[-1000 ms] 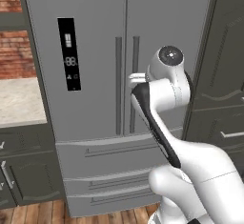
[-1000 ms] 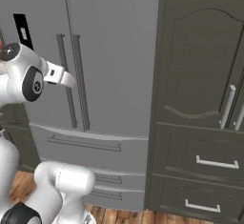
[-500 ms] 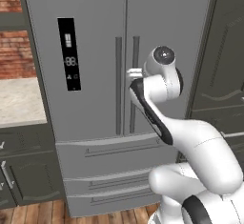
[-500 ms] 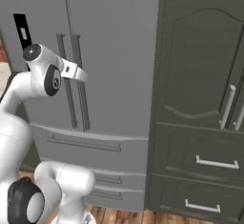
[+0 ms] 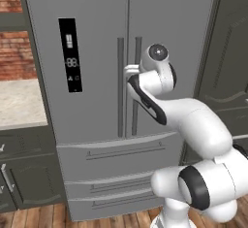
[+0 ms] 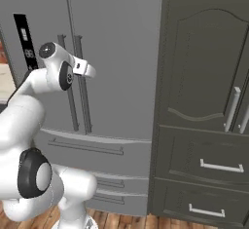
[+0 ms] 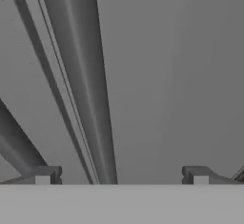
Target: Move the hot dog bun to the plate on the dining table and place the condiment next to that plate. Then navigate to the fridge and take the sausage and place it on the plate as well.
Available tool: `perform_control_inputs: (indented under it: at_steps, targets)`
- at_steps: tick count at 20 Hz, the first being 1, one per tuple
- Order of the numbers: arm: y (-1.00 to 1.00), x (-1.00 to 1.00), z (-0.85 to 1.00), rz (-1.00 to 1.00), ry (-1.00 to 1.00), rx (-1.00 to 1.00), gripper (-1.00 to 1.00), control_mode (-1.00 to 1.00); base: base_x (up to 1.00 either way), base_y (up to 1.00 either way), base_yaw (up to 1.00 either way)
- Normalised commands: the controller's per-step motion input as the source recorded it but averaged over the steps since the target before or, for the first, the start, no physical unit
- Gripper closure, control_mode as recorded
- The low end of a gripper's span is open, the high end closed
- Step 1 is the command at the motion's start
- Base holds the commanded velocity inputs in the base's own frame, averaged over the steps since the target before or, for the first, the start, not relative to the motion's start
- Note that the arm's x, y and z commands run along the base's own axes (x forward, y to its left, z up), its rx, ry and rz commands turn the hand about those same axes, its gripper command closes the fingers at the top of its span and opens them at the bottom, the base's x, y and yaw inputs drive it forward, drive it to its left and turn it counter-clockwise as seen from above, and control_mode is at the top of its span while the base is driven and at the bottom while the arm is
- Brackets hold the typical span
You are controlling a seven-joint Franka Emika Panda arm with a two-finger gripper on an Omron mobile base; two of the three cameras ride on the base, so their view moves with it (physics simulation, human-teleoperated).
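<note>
Pincer (image 7: 121, 175) stands with its jaws wide apart and nothing between them; in the hand view the two dark tips rise at the bottom left and bottom right, and a grey door handle (image 7: 88, 89) runs from the top down between them, nearer to the left tip. In the left base view the hand is in the middle of the frame, just before the two vertical handles where the fridge (image 5: 97, 42) doors meet. I cannot tell if a tip already touches the handle.

By my judgement the robot is in the last part of the task: it has arrived at the fridge, but both doors are closed, so opening, taking the sausage and carrying it to the plate are left. If the bun and the condiment are already placed, these pictures cannot say. The sausage is presumably behind the doors, hidden. At far right a dark cabinet (image 6: 204, 101) stands beside the fridge.
</note>
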Motion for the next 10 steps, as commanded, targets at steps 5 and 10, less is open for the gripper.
perform_control_inputs:
  at_steps: [5,10]
  targets:
    - [0.01,0.39,-0.26,0.0,-0.05,0.0,-1.0,-1.0,0.0,0.0,0.0]
    - [0.01,0.5,-0.24,0.0,-0.05,0.0,-1.0,-1.0,0.0,0.0,0.0]
